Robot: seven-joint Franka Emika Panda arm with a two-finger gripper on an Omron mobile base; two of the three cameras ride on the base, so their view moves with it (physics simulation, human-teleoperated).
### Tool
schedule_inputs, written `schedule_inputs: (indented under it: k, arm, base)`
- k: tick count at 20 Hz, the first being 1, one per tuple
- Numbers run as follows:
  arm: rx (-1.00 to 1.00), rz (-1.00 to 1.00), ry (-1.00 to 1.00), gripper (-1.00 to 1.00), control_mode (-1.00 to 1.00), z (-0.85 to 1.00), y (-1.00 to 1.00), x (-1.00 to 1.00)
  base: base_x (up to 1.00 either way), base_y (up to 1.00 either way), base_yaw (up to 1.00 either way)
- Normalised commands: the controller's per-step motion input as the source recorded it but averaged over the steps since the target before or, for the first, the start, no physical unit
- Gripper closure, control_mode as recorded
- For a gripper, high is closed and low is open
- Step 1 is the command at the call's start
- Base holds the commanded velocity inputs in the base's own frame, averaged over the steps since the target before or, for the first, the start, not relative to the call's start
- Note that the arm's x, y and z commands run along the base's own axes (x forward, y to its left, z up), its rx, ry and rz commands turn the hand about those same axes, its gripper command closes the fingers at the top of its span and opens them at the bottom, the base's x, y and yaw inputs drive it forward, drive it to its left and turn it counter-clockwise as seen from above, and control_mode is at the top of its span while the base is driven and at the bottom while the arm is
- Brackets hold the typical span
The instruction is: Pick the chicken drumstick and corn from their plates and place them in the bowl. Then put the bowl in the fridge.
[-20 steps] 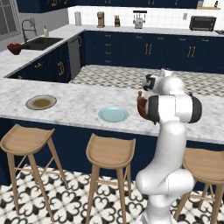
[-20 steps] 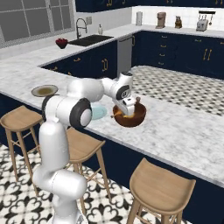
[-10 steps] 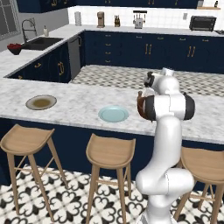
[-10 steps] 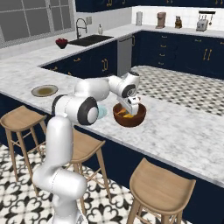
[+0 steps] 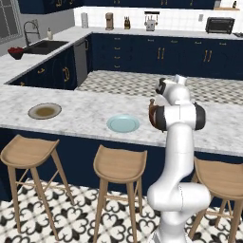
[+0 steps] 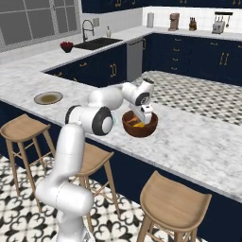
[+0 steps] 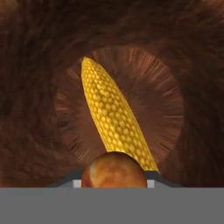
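Holding drumstick (image 7: 113, 169), claw (image 7: 113, 183) inside bowl (image 6: 140, 124), above corn (image 7: 114, 117).

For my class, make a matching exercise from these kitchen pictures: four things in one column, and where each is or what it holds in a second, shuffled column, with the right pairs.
Things:
1. corn
2. chicken drumstick
3. light blue plate
4. bowl

Descriptions:
A. between the gripper's finger tips, above the bowl's bottom
B. lying on the bowl's bottom
C. bare, on the counter above the middle stool
D. on the counter under the gripper

Pairs: 1-B, 2-A, 3-C, 4-D
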Motion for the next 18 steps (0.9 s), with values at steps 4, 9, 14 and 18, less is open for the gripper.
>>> schedule_inputs:
  k: [4, 9, 14, 18]
  arm:
    - [0.0, -0.07, -0.03, 1.0, -1.0, -0.54, 0.07, -0.03]
    - [0.0, -0.1, 0.0, -1.0, -1.0, -0.55, 0.01, 0.0]
    - [0.0, -0.08, -0.01, -1.0, -1.0, 0.04, 0.0, 0.0]
    - [0.0, -0.08, -0.08, -1.0, -1.0, 0.34, 0.0, -0.04]
  base:
    - [0.0, 0.0, 0.0]
    - [0.0, 0.0, 0.0]
    - [0.0, 0.0, 0.0]
    - [0.0, 0.0, 0.0]
